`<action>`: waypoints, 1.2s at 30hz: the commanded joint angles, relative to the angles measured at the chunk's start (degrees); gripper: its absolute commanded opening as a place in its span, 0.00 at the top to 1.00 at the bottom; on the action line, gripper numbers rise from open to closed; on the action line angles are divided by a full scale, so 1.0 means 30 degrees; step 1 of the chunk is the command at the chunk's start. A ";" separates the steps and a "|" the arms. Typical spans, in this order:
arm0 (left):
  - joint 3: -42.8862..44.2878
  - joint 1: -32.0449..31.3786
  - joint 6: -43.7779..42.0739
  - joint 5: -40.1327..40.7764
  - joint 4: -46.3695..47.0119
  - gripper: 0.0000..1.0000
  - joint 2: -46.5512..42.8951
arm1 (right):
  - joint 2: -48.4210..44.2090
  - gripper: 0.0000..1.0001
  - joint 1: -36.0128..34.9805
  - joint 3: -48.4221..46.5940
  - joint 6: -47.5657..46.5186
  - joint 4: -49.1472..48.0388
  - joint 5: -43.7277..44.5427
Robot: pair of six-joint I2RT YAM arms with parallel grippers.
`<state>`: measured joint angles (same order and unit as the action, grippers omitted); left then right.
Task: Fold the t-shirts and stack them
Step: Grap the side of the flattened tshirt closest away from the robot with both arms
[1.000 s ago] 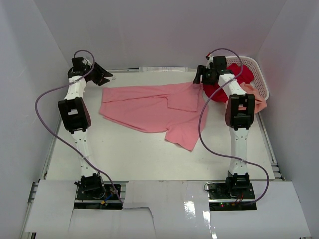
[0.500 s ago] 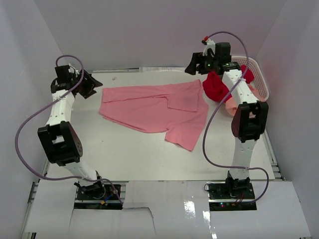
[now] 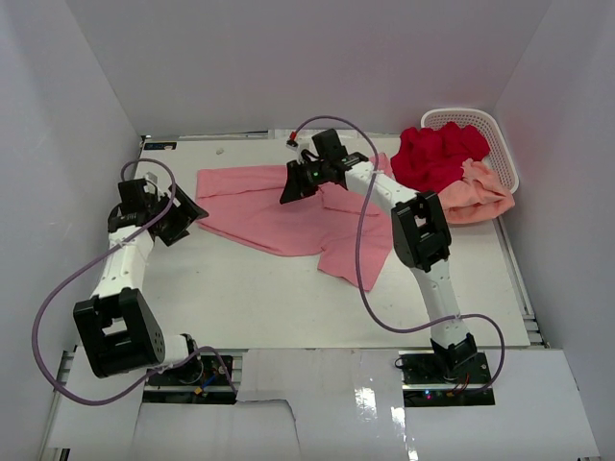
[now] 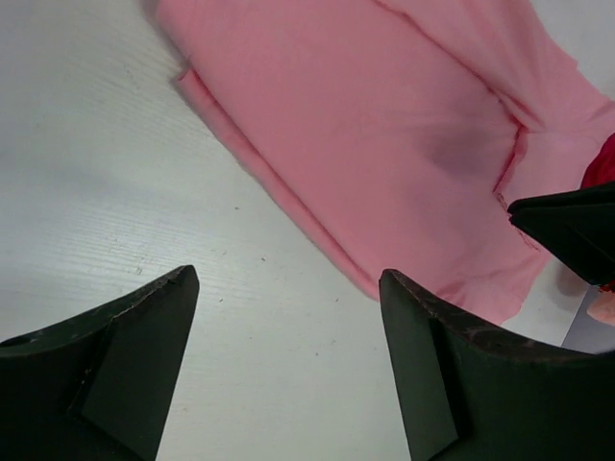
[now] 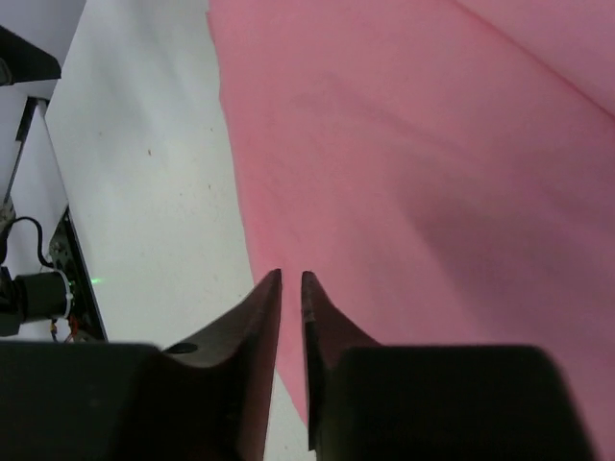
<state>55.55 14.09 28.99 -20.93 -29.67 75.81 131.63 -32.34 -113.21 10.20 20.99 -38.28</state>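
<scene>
The pink t-shirt (image 3: 269, 206) lies spread and partly folded across the table's far middle. It fills the upper part of the left wrist view (image 4: 384, 134) and most of the right wrist view (image 5: 432, 173). My left gripper (image 3: 189, 217) (image 4: 288, 279) is open over bare table just off the shirt's left edge, with nothing between its fingers. Over the shirt's upper middle hovers my right gripper (image 3: 291, 188) (image 5: 291, 277), its jaws shut with only a thin slit and no cloth in them. The red t-shirt (image 3: 437, 158) is heaped in the basket. The peach t-shirt (image 3: 478, 197) lies beside it.
A white perforated basket (image 3: 492, 125) stands at the far right corner against the wall. White walls close in the table on the left, back and right. The right arm's cable (image 3: 365, 259) loops over the pink shirt's lower flap.
The right arm swung left from the basket to above the pink shirt and its jaws shut. The left arm drew back toward me, its jaws opening wider.
</scene>
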 commanded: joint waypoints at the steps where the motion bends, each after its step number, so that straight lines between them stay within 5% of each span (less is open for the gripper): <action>1: -0.0791 0.0080 -0.0495 0.0179 0.0251 0.14 0.0420 | 0.1146 0.81 -0.0176 -0.1024 0.2310 -0.2423 -0.2031; 3: -0.1054 0.0167 -0.0349 0.0062 0.0777 0.15 0.1328 | 0.1908 0.92 -0.0499 -0.1053 0.3336 -0.3765 -0.2500; 14: -0.1055 0.0490 0.2080 -0.0732 0.4059 0.39 0.5137 | 0.4227 0.92 -0.1145 -0.1815 0.4306 -0.5268 -0.2240; 36: -0.1056 0.0490 0.4427 0.1439 0.6872 0.53 0.7482 | 0.4608 0.92 -0.1174 -0.1259 0.4804 -0.6558 -0.2240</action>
<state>51.68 15.27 41.23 -17.98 -10.68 98.19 144.94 -35.75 -116.38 24.10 3.99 -44.12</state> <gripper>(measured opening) 0.471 0.078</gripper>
